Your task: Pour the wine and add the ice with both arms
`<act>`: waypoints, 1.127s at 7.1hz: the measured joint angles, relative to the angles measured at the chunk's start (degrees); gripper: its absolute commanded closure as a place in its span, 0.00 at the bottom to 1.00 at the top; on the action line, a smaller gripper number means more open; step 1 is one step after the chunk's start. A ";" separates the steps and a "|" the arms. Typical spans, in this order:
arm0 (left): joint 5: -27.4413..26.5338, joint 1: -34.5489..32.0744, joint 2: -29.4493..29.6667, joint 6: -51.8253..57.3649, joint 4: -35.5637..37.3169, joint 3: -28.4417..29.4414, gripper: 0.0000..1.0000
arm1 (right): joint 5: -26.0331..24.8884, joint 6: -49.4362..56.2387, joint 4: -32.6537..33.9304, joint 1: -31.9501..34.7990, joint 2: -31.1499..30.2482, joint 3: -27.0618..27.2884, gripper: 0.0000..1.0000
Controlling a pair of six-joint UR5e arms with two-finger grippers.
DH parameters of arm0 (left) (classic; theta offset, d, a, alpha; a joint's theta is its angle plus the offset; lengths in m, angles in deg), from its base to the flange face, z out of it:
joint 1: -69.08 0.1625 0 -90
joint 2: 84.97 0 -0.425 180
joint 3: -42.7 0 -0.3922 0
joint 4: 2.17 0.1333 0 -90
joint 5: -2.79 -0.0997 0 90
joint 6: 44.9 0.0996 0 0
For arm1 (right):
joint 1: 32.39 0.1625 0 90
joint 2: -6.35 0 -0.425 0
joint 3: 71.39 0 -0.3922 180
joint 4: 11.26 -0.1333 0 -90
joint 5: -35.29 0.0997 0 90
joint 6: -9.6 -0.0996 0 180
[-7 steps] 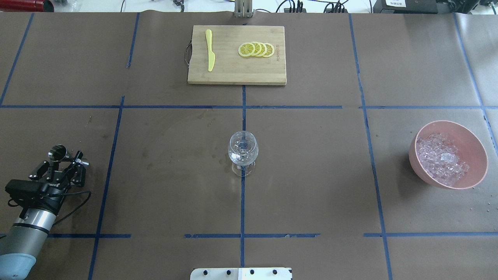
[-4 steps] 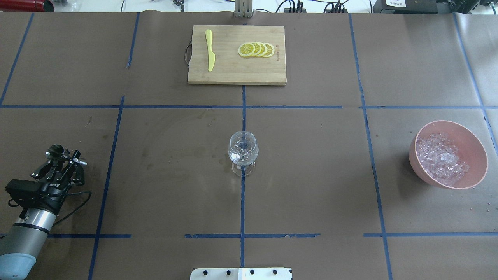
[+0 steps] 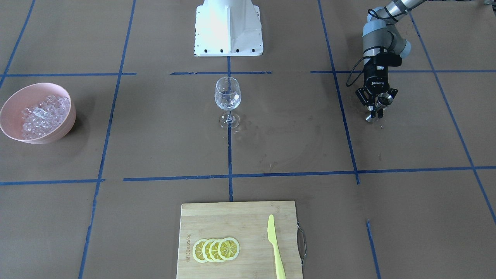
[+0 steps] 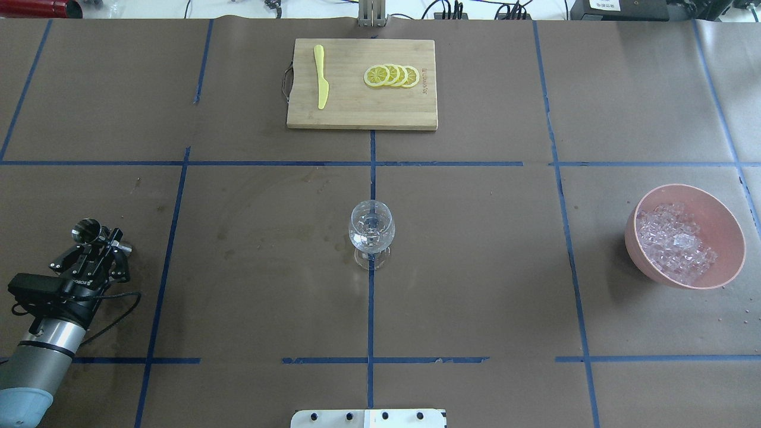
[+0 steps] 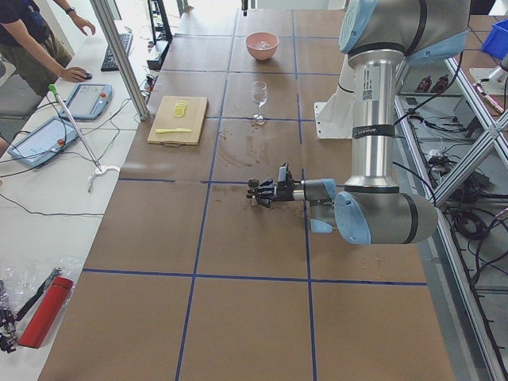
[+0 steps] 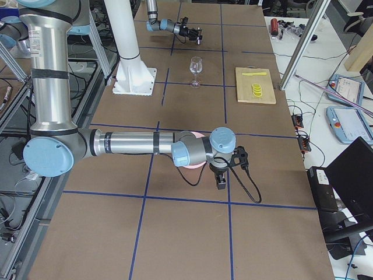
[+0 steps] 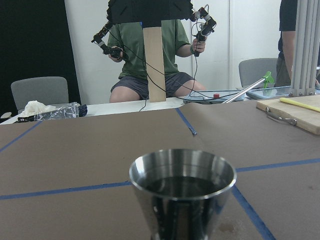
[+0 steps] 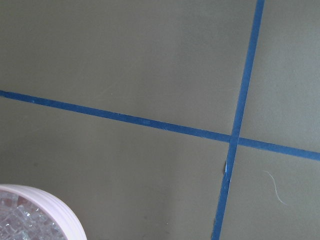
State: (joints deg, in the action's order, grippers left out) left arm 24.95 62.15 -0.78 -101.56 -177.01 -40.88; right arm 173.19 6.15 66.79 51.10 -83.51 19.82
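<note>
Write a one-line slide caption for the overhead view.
Left tool holds a steel jigger at left; wine glass at centre, pink bowl of ice at right, lemon slices on the far board.

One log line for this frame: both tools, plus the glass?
left tool shut on jigger, upright, robot's left side | right tool by bowl of ice, state unclear | wine glass centre, upright

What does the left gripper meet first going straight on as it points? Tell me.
The way looks free: the left gripper, shut on the steel jigger, points over bare table toward its far edge. The cutting board lies off to the right. Depth is uncertain.
</note>
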 measured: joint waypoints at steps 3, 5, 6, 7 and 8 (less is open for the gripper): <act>4.40 0.03 0.87 11.02 -1.07 -9.52 1.00 | 0.27 -0.06 0.00 0.00 0.17 0.41 0.00; 9.57 -0.09 5.29 16.80 0.02 -14.02 1.00 | 0.41 -0.06 0.00 0.00 0.15 0.46 0.00; 10.97 -0.20 8.56 19.00 2.06 -14.68 1.00 | 0.43 -0.06 0.00 0.00 0.13 0.46 0.00; 11.69 -0.33 11.89 19.95 5.12 -14.92 1.00 | 0.44 -0.06 0.00 0.00 0.13 0.46 0.00; 12.91 -0.76 14.47 20.45 8.20 -15.25 1.00 | 0.44 -0.07 0.00 0.00 0.12 0.47 0.00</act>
State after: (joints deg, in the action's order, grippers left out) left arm 37.86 61.39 13.69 -81.11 -168.81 -56.14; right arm 173.63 6.08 66.79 51.10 -83.38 20.29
